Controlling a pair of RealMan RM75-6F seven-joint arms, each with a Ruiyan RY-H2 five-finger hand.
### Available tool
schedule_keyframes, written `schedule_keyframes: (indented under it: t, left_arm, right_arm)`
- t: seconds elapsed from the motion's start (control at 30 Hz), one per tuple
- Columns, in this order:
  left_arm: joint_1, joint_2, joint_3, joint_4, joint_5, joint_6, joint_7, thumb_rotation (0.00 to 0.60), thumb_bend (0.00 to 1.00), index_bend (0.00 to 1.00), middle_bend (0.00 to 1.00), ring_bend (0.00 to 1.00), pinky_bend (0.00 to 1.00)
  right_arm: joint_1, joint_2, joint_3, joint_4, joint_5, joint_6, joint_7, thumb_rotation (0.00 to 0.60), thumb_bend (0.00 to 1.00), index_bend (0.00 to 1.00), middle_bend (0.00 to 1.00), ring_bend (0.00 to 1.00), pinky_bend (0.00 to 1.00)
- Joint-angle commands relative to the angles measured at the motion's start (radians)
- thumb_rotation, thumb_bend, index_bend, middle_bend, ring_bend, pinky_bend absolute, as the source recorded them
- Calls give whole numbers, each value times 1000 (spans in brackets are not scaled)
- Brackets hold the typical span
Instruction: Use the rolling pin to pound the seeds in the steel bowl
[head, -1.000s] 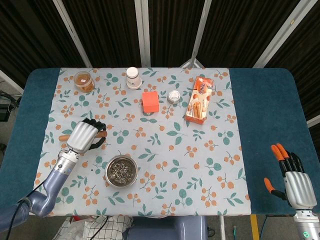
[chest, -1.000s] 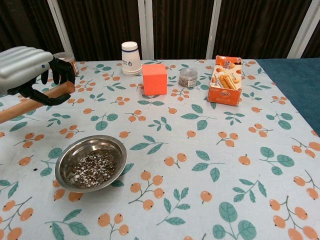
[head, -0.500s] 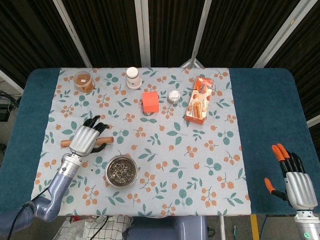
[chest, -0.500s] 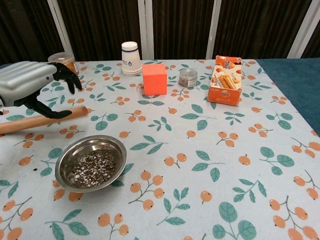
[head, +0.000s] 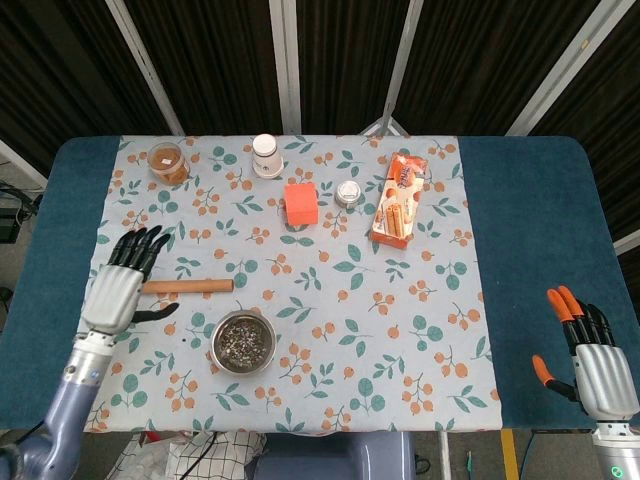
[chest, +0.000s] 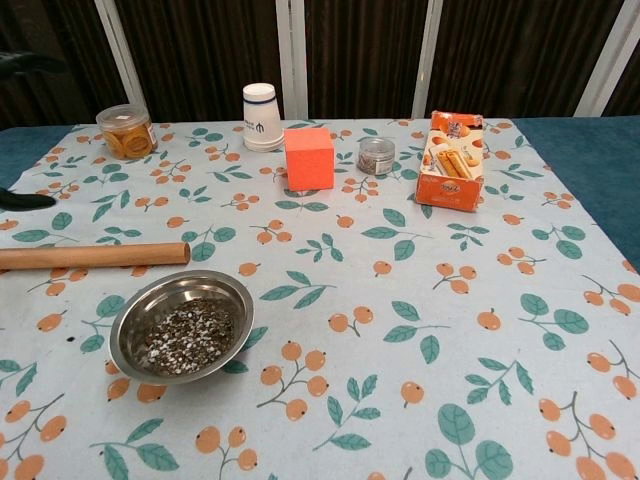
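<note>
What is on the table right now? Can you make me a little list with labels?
pin: rolling pin lies flat on the cloth, just behind the bowl, not held
bowl: steel bowl with seeds inside
left hand: left hand open, beside the pin's end
right hand: right hand open, off at the table's far side
back row: jar, cup, orange block, tin, snack box
</note>
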Motion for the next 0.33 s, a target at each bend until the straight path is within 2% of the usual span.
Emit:
schedule_keyframes:
  t: [0.03, 0.17, 0.33]
  left_arm:
    - [107, 101, 87, -97, 60, 100, -48, 600, 88, 2, 0, 0, 0]
    - [183, 151, 143, -134, 53, 140, -44, 600, 87, 0, 0, 0, 0]
    - [240, 152, 144, -52, 78, 222, -6, 600, 88, 0, 0, 0, 0]
  right_arm:
    - [3, -6, 1, 7, -7, 3, -21, 600, 367, 0, 0, 0, 0]
    - [5, -12, 4, 9, -13, 9, -39, 600, 367, 0, 0, 0, 0]
    - [1, -20, 7, 15, -21, 26, -78, 600, 367, 0, 0, 0, 0]
